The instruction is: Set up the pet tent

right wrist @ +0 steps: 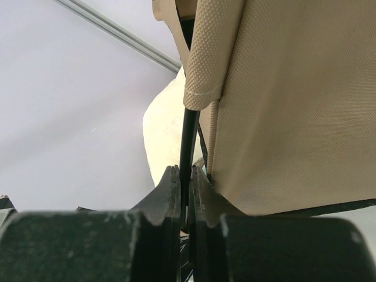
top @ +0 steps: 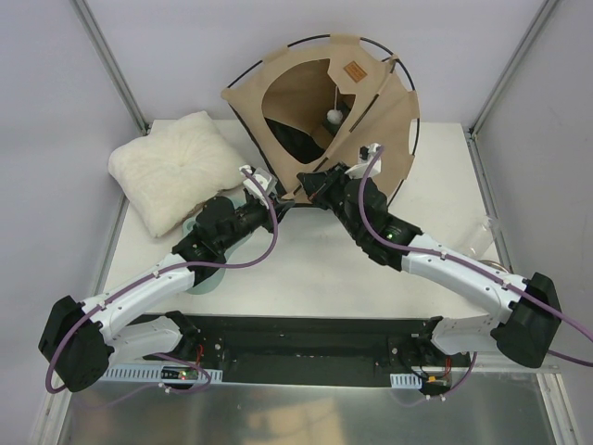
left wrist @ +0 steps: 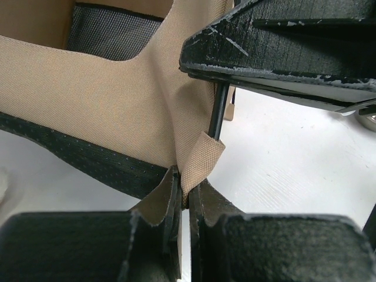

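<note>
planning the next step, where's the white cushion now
In the top view, the white cushion lies on the table at far left, just left of the pet tent.

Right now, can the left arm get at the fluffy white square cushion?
Probably yes: the fluffy white cushion lies close beside the left gripper, with nothing between. But that gripper is shut on a tab of the tan fabric pet tent, so it must let go first.

Top view looks down from behind, wrist views very close, all sharing the pet tent (top: 380, 111).
</note>
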Available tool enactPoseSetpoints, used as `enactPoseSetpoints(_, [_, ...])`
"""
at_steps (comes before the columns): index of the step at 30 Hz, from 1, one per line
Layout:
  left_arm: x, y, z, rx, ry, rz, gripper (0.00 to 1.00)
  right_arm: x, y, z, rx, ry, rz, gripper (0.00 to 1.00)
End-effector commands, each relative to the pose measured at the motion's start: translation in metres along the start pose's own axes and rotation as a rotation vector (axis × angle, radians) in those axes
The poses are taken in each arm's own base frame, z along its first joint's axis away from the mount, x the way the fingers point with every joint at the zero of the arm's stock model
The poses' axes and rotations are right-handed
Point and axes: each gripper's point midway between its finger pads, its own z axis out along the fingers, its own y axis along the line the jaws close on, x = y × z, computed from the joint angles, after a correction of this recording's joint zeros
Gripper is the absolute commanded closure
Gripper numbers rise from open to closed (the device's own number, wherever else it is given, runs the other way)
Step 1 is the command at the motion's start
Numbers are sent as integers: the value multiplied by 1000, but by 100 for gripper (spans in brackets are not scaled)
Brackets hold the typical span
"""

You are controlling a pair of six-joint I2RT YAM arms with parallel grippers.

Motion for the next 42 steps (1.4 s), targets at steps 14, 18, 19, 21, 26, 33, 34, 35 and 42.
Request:
enactPoseSetpoints(14, [-28,-38,-4,189,-34,-44,100,-17,0,8,33,-92,-69,100])
enactPoseSetpoints(18, [-34,-38,-4,188,-37,-40,100,1,4,4,-13,-9,-115,100])
enactPoseSetpoints(19, [-34,-39,-3,192,-35,-45,99,5,4,2,-17,8,-127,100])
enactPoseSetpoints(21, [-38,-42,-3,210,-36,-50,93,13,4,0,-22,46,-146,100])
enactPoseSetpoints(26, [-50,-47,-7,224,-55,-71,61,35,-17,-4,30,132,-211,100])
enactPoseSetpoints(33, [-50,-34,-30,140,-25,-37,40,43,-52,-24,107,199,-331,100])
enactPoseSetpoints(34, [-48,-30,-34,112,-15,-32,40,47,-59,-27,115,221,-363,100])
enactPoseSetpoints(35, [-46,-24,-37,75,-2,-32,40,51,-65,-29,116,239,-386,100])
enactPoseSetpoints(42, [-45,10,-51,-125,13,-45,38,65,-148,-54,317,343,-509,98])
